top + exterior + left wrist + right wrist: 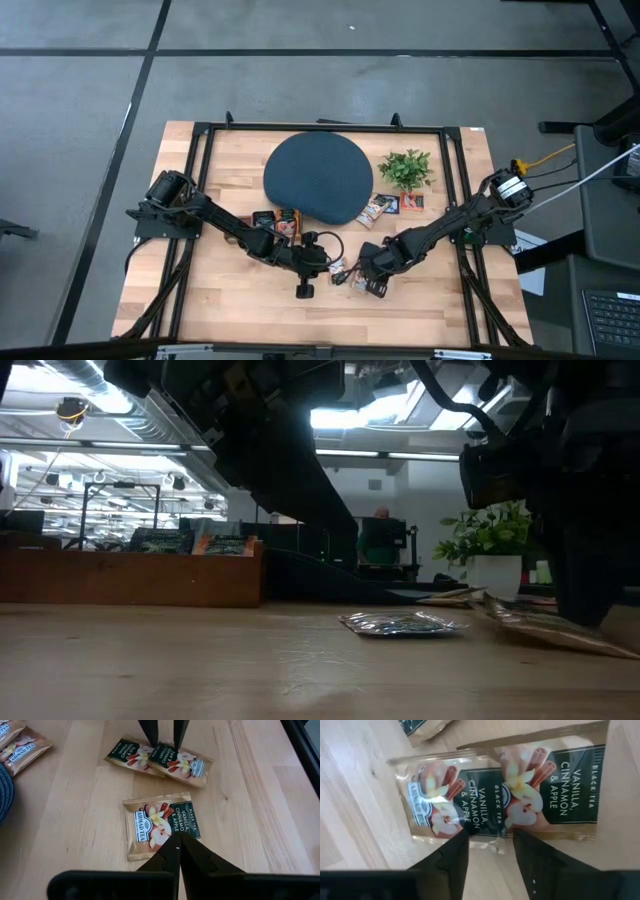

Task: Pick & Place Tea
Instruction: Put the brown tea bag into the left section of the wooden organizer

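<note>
In the high view the left arm reaches from the table's left edge toward lower centre, bent at the elbow, and its left gripper (305, 290) points right across the frame with its fingers pressed together, holding nothing. In its wrist view those shut fingertips (178, 842) hang over the lower edge of a vanilla, cinnamon and apple sachet (161, 824) lying flat on the wooden table (220, 290); whether they touch it I cannot tell.

At centre, the round dark disc (318, 177) sits in the upper middle, with two sachets (277, 220) just below its left edge and more tea sachets (390, 204) at its lower right, under the small green plant (406, 168).

To the right, the right arm stretches from the right edge down toward centre, its right gripper (362, 280) low over an overlapping pair of sachets (505, 800). Its jaws stand apart, one fingertip (454, 851) at each side of the pair's overlap, not closed on either.
</note>
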{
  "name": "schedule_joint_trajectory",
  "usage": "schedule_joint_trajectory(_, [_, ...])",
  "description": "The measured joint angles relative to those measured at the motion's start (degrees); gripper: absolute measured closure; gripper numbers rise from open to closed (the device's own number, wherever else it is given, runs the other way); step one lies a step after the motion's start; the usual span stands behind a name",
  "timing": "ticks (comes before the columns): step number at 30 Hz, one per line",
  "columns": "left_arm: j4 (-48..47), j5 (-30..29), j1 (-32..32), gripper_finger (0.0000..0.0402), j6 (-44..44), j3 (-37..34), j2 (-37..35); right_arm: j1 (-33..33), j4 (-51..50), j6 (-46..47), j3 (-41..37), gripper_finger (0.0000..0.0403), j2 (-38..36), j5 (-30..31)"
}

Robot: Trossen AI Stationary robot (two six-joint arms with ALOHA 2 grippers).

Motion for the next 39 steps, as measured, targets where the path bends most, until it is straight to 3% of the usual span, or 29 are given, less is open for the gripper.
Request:
schedule_joint_trajectory(11, [0.0,-0.26,0.01,0.0396,-0.02,0.0,0.0,-0.16,0.17,0.05,-0.1,0.0393,0.2,-0.36])
schedule_joint_trajectory(29, [0.15,-0.24,0.36,0.039,-1.52,0.0,-0.42,-0.37,-0.84,1.3,1.34,0.04,0.13,-0.15])
schedule_joint_trajectory(39, [1.87,-2.83,1.18,0.0323,2.32,-0.02,-5.37,-0.37,-5.12,-1.66,6.47,0.0401,0.11,0.43])
